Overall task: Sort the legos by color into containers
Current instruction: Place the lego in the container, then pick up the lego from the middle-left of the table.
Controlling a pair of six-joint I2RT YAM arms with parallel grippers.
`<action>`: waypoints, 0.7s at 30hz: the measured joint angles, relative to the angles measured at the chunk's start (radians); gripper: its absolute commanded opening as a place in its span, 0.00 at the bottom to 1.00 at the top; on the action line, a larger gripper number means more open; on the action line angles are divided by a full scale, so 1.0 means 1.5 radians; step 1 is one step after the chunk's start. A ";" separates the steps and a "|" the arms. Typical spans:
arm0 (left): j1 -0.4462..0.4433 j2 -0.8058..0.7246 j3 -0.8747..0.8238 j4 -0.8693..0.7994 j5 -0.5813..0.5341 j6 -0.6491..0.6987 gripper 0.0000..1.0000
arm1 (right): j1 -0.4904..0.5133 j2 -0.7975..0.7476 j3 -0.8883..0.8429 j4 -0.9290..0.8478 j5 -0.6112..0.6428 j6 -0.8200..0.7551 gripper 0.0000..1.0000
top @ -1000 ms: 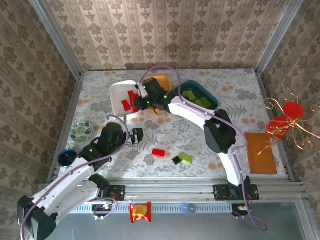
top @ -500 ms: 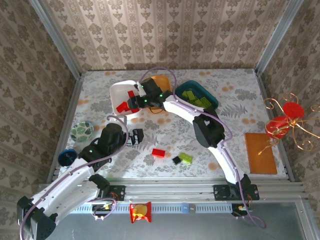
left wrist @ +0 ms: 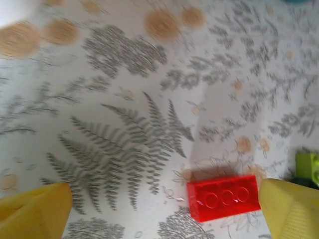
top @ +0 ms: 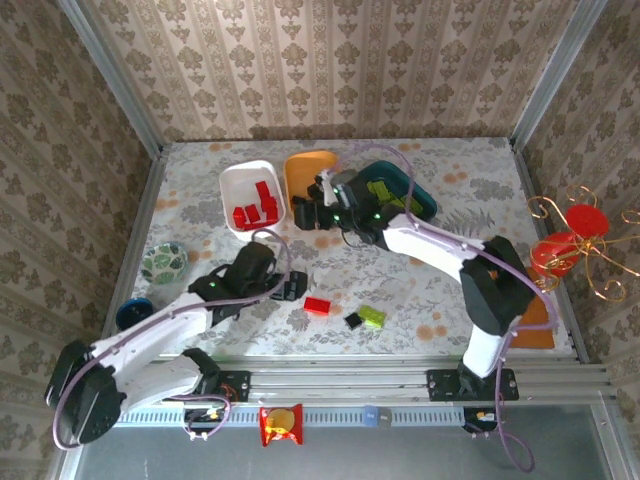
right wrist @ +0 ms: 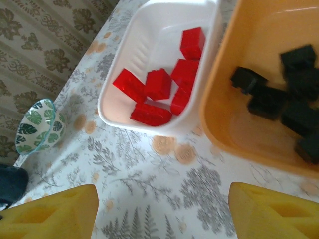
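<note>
Three containers stand at the back. The white tray (top: 240, 185) (right wrist: 154, 35) holds several red legos (top: 258, 205) (right wrist: 159, 82). The orange tray (top: 305, 170) (right wrist: 259, 114) holds black legos (right wrist: 289, 89), and the dark teal tray (top: 425, 200) holds lime green ones (top: 385, 192). My right gripper (top: 305, 213) (right wrist: 162, 214) hangs open and empty over the table, just in front of the white and orange trays. A red brick (top: 317, 306) (left wrist: 224, 197), a black brick (top: 353, 321) and a green brick (top: 373, 317) (left wrist: 309, 167) lie on the near table. My left gripper (top: 290, 288) (left wrist: 164, 214) is open, with the red brick just inside its right finger.
A small green patterned bowl (top: 163, 262) (right wrist: 37, 127) and a dark blue mug (top: 133, 314) sit at the left edge. An orange board (top: 522, 305) and a red wire ornament (top: 560, 250) are at the right. Patterned walls close off the back and sides.
My right gripper opened over the white tray, left a red brick there and drew back to the right. My left arm swung right toward the red brick on the table.
</note>
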 measured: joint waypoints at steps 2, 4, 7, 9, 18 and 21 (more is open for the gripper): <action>-0.034 0.053 0.026 -0.001 0.000 0.011 1.00 | -0.002 -0.036 -0.056 0.001 0.011 0.000 0.71; -0.072 0.111 0.055 -0.003 -0.001 0.022 1.00 | -0.004 -0.069 -0.113 -0.001 0.022 0.000 0.71; -0.119 0.187 0.085 -0.005 -0.007 0.032 0.98 | -0.008 -0.114 -0.178 -0.004 0.037 0.000 0.71; -0.140 0.229 0.097 -0.007 -0.013 0.036 0.95 | -0.011 -0.143 -0.208 -0.005 0.044 0.000 0.72; -0.179 0.328 0.139 -0.037 -0.076 0.039 0.82 | -0.027 -0.237 -0.244 -0.004 0.056 0.000 0.72; -0.179 0.332 0.147 -0.042 -0.079 0.036 0.77 | -0.030 -0.252 -0.249 -0.001 0.058 0.000 0.72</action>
